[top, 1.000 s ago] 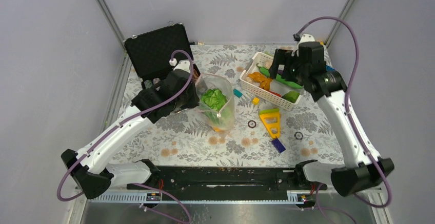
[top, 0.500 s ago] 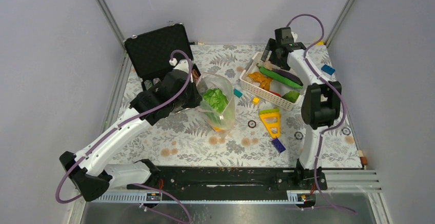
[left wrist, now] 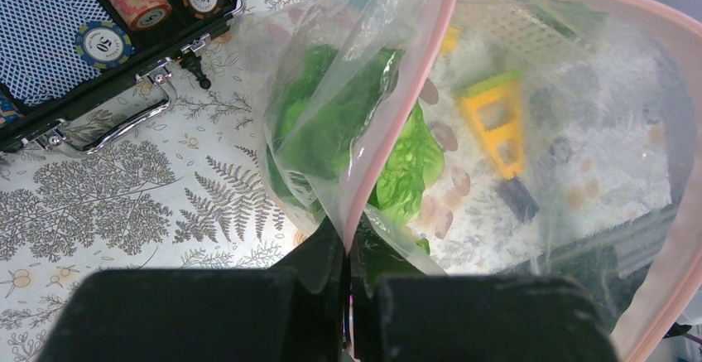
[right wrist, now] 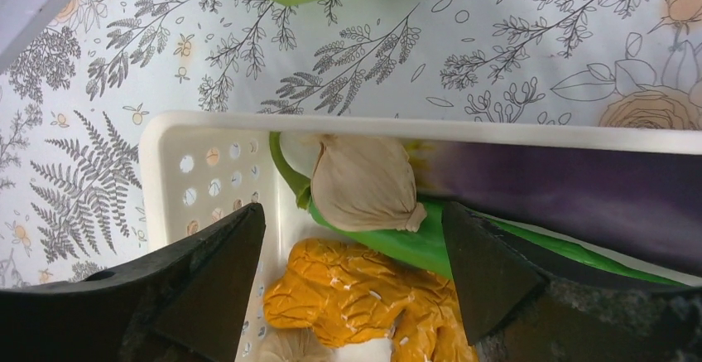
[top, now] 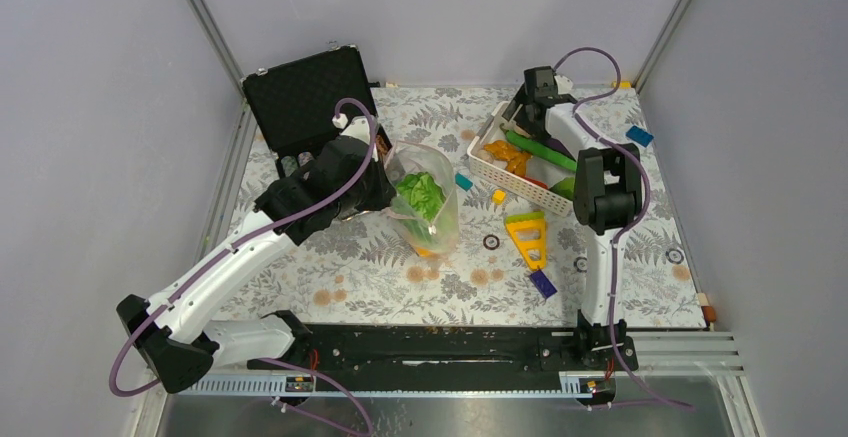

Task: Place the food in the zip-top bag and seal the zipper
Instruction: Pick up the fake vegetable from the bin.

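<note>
Top external: floppy clear zip-top bag (top: 428, 197) stands mid-table, crinkled lettuce leaf (top: 417, 193) inside, mouth gaping.
Left wrist: left gripper (left wrist: 346, 267) clamped on thin pink zipper (left wrist: 396, 101).
Right wrist: right gripper (right wrist: 352, 246) spread wide over lattice basket (right wrist: 207, 122) corner, 2 fingers straddling pale tan onion bulb.

Plain pale lilac-grey walls (top: 450, 17) are rising on three sides, the far one standing beyond the right gripper (top: 524, 117). Metal posts (top: 205, 27) are running up both far corners. A fern-printed tabletop (top: 380, 277) is spreading beneath the left gripper (top: 385, 192), evenly lit.
</note>
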Robot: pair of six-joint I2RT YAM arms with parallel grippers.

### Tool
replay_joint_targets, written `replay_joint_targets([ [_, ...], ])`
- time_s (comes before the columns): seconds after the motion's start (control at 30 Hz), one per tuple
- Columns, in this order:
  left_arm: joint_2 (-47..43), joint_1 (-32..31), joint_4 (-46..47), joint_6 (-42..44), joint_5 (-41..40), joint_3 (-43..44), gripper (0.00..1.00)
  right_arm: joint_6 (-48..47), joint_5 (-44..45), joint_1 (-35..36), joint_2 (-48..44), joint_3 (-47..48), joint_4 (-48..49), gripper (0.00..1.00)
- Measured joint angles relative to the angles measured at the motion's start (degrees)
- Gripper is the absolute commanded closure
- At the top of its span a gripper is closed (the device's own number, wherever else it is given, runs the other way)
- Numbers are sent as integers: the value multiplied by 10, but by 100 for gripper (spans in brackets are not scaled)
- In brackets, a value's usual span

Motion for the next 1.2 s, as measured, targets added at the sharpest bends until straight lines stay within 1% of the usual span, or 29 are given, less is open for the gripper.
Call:
replay_joint_targets([
  [0.07,0,0,2,1,2,-1,100,8,5,0,7,0,6,17],
  [0.27,0,0,5,4,6,-1,100,34,7,0,31,9,17,28],
  [0.4,0,0,4,4,7,-1,100,47,7,0,35,10,17,41],
  [0.47,0,0,4,4,7,-1,100,53,8,0,35,10,17,50],
  [0.57,0,0,4,4,8,-2,100,58,9,-1,35,10,18,59],
  [0.7,0,0,4,4,9,-5,100,57,14,-1,34,6,21,66],
  [0.8,-1,0,3,4,10,-8,100,46,19,-1,25,-15,31,67],
  [0.9,-1,0,0,4,9,-7,100,31,19,-1,-5,-52,35,68],
  [0.97,-1,0,-3,4,9,-7,100,19,19,-1,-44,-91,42,71],
  [1.1,-1,0,-10,3,12,-1,100,-2,15,-1,-165,-188,61,72],
  [1.2,1,0,-15,2,19,9,100,-17,-2,-1,-281,-257,86,72],
])
